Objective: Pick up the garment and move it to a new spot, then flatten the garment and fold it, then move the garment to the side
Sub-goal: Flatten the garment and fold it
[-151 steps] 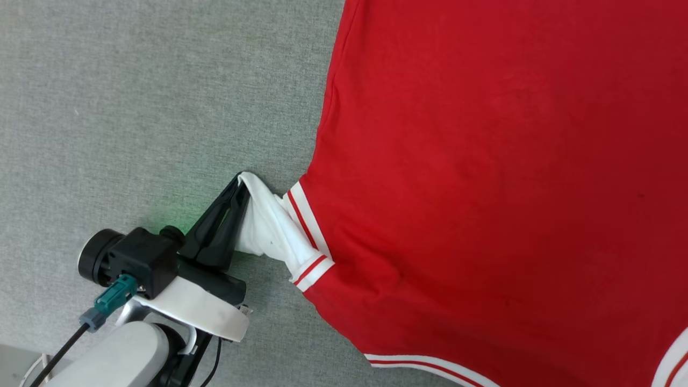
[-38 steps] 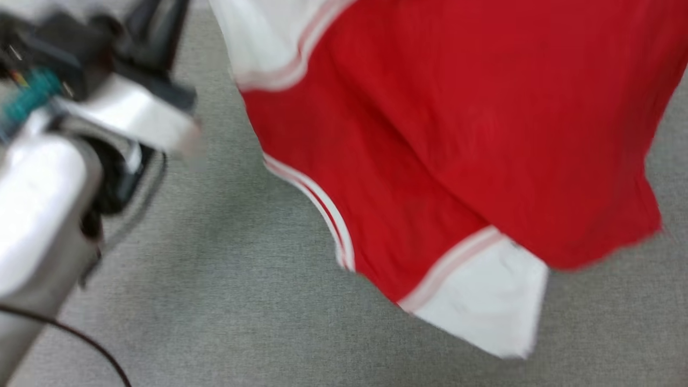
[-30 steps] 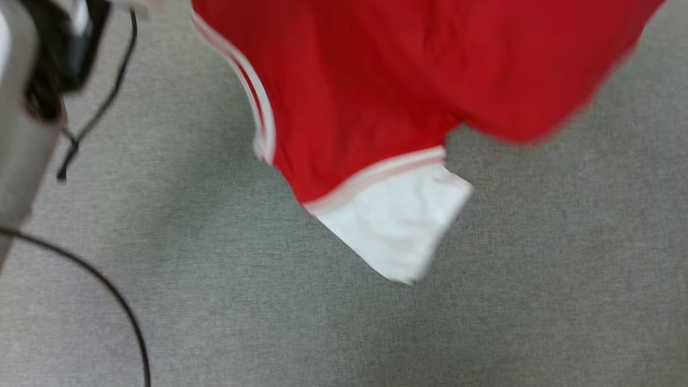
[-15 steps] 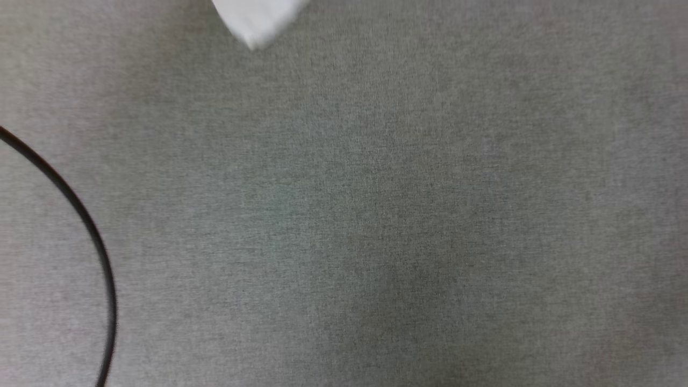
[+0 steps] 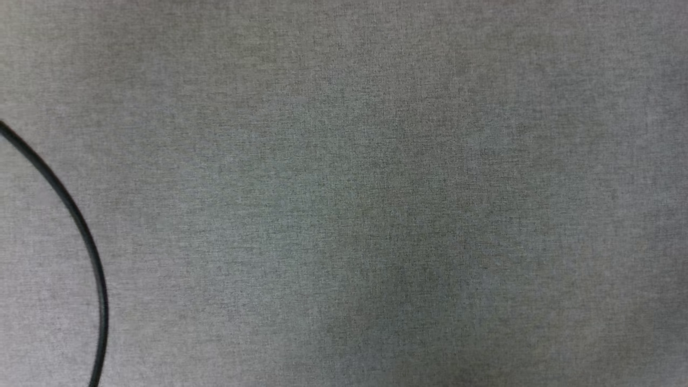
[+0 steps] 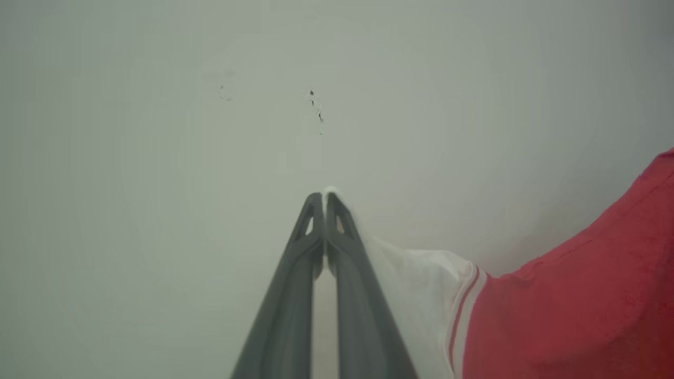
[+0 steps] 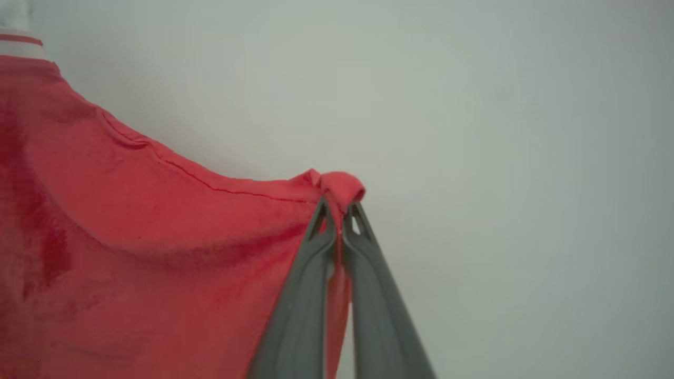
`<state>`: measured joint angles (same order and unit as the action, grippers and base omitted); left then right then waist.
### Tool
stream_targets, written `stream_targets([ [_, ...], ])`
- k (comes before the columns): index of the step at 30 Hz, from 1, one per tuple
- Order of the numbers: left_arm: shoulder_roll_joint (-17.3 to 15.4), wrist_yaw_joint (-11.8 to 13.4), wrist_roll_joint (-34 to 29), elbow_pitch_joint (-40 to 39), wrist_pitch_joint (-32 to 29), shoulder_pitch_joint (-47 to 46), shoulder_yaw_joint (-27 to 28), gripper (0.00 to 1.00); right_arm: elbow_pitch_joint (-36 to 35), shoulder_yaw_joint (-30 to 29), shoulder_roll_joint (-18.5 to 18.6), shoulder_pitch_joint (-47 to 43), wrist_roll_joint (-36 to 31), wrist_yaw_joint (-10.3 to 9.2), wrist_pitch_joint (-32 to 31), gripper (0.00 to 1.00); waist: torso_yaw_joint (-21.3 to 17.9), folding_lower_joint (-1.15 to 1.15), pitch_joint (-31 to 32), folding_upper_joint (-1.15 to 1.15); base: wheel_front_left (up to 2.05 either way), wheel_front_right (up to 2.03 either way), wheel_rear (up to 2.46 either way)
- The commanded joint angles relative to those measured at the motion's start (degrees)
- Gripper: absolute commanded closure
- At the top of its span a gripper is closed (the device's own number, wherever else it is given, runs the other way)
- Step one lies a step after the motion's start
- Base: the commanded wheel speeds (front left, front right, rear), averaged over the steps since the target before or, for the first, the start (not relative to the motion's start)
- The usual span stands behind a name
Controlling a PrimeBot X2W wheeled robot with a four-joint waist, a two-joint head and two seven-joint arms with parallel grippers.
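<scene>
Grey cloth (image 5: pixel 376 215) below me, cable (image 5: pixel 80 226) curving at left. Sleeve tip at top edge half second ago, now gone up past it. Cable in same place, so shirt (image 7: pixel 131 237) rises, not camera. Pick-up looks done; carry to new spot next. My left gripper (image 6: pixel 322 197) clenched on white sleeve (image 6: pixel 410 284), right gripper (image 7: pixel 339 208) clenched on red corner (image 7: pixel 341 185). Both arms likely held high, fingers toward pale backdrop (image 6: pixel 158 131), shirt slung between them.
</scene>
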<state>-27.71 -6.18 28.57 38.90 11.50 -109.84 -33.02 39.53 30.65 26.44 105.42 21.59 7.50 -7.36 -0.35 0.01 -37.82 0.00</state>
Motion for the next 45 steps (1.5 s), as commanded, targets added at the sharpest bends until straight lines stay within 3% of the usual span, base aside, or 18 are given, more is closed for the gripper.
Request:
stream_targets([
  [1,0.2,-0.3,0.6,1.0,0.8,2.4,-0.4,1.0,1.0,1.4,0.2,-2.5,0.8,-0.02,1.0,1.0,0.2,-0.01,0.4,0.0,0.0,0.0,0.0],
  [10,-0.4,-1.0,2.6,2.3,2.9,17.7,-3.9,1.0,3.0,8.4,-0.5,-15.8,6.3,-0.03,6.6,1.0,0.3,-0.01,4.4,0.0,0.0,0.0,0.0],
  [16,-2.1,-0.8,4.7,-2.3,3.5,33.7,-5.1,1.0,1.5,14.1,1.1,-27.0,10.7,-0.03,9.5,1.0,0.4,-0.01,9.3,0.0,0.0,0.0,0.0],
  [31,-9.9,9.7,12.4,-26.0,0.6,77.4,-8.2,1.0,-5.1,22.8,8.5,-56.6,22.2,-0.03,12.1,1.0,0.3,-0.01,24.0,0.0,0.0,0.0,0.0],
  [39,-14.5,16.9,17.5,-35.3,-0.5,96.7,-9.3,1.0,-10.5,24.0,14.0,-70.2,25.7,-0.03,11.8,1.0,0.2,-0.01,30.3,0.0,0.0,0.0,0.0],
  [45,-16.4,20.7,21.4,-40.1,-0.3,108.0,-9.8,1.0,-13.9,20.8,17.2,-81.5,28.1,-0.03,13.1,1.0,1.1,-0.01,34.5,0.0,0.0,0.0,0.0],
])
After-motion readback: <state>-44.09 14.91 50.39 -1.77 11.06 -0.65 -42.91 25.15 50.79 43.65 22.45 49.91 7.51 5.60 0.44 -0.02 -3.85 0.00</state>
